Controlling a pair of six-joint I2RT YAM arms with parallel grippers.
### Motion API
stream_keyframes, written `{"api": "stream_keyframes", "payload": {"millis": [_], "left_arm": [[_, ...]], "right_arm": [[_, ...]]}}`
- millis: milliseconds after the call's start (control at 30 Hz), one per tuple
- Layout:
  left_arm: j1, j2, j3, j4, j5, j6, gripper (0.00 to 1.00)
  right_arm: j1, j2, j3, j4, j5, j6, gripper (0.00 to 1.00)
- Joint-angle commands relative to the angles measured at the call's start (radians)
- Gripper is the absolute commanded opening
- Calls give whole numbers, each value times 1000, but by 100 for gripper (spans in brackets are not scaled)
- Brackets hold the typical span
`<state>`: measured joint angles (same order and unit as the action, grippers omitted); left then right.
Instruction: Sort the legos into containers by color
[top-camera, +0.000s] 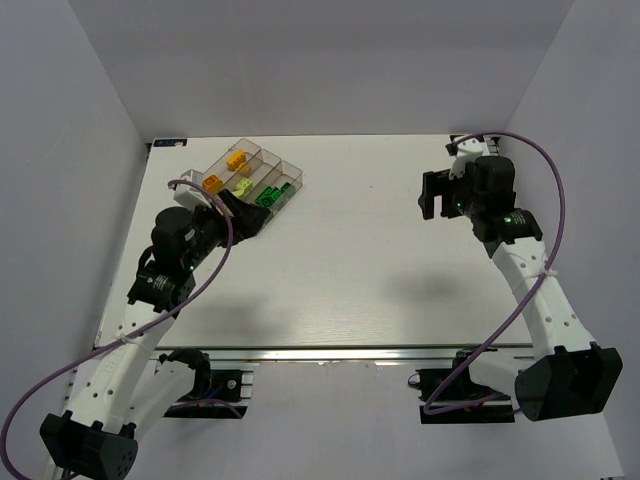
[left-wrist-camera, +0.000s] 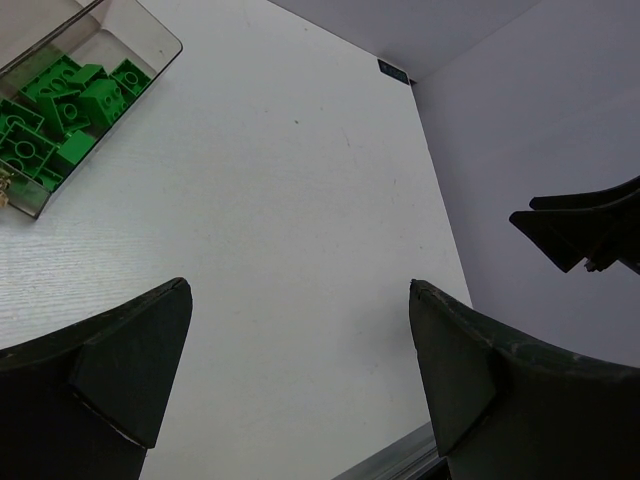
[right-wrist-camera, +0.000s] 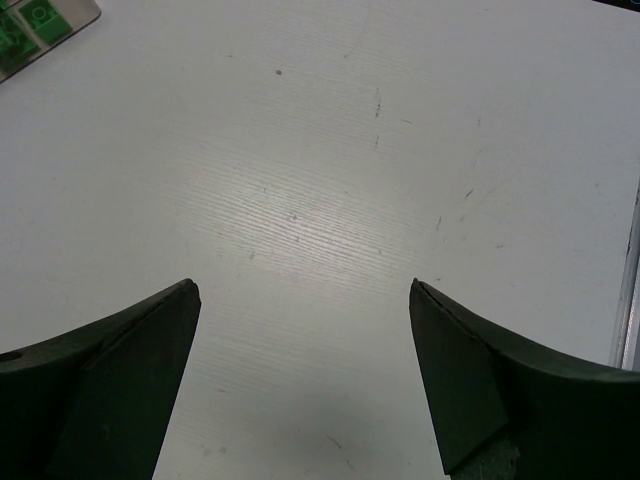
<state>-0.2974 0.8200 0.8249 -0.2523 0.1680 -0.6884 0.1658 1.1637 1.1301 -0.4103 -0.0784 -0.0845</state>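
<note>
The clear tray stands at the far left of the table. Its compartments hold a yellow brick, an orange brick, a lime brick and dark green bricks. My left gripper is open and empty, just at the near side of the tray. In the left wrist view the gripper hovers over bare table, with the green bricks at upper left. My right gripper is open and empty at the far right. It also shows in the right wrist view, over bare table.
White walls enclose the table on the left, back and right. A metal rail runs along the near edge. The tray's corner shows at the top left of the right wrist view. The right gripper's fingers show in the left wrist view.
</note>
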Motion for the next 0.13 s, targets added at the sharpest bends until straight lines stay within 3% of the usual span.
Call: {"api": "stream_keyframes", "payload": {"millis": [0,100], "left_arm": [[3,-10,-9,25,14,12,98],[4,-5,-12,36,19,13,98]], "right_arm": [[3,-29,-9,31,3,9,89],[1,-29,-16,31,19,15,89]]}}
